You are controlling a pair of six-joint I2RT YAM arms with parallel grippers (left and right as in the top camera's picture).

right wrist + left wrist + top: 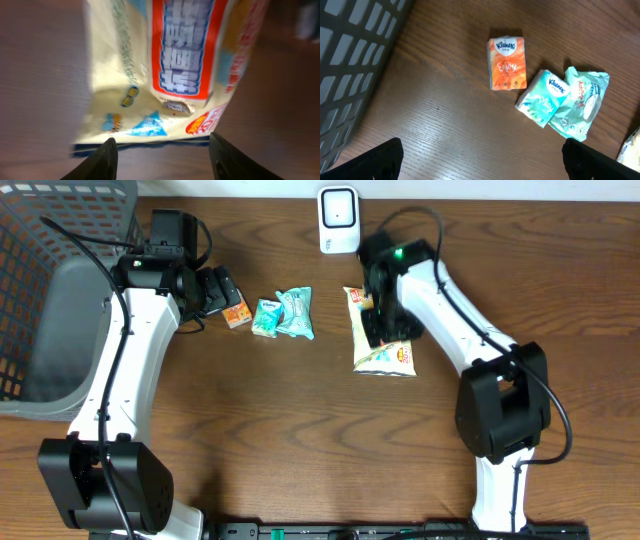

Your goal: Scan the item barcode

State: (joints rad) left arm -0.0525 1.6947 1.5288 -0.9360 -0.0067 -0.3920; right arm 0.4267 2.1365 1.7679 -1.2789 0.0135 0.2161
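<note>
Right gripper (162, 146) hovers low over the snack bag (383, 348), fingers apart with the bag's bottom seam showing between them, and no clamp on it that I can see. That bag lies flat on the wooden table (300, 440), just below the white scanner (339, 220). It looks like a light, crinkly foil pouch: soft, slippery, contents likely brittle, so a hard squeeze on the belly is a bad idea. Best bet is a pinch on the flat sealed edge, where the film is stiffest. Its front carries white characters on a blue panel framed in red, too blurred to read. Over on the other side, left gripper (482, 160) is spread wide and empty above the tissue packs. The orange pack (507, 63) reads "Kleenex" and "Enjoy". The teal pack (542, 97) reads "Kleenex" and "Play". The pale green packet (582, 102) touching it has red lettering I can't make out for sure.
</note>
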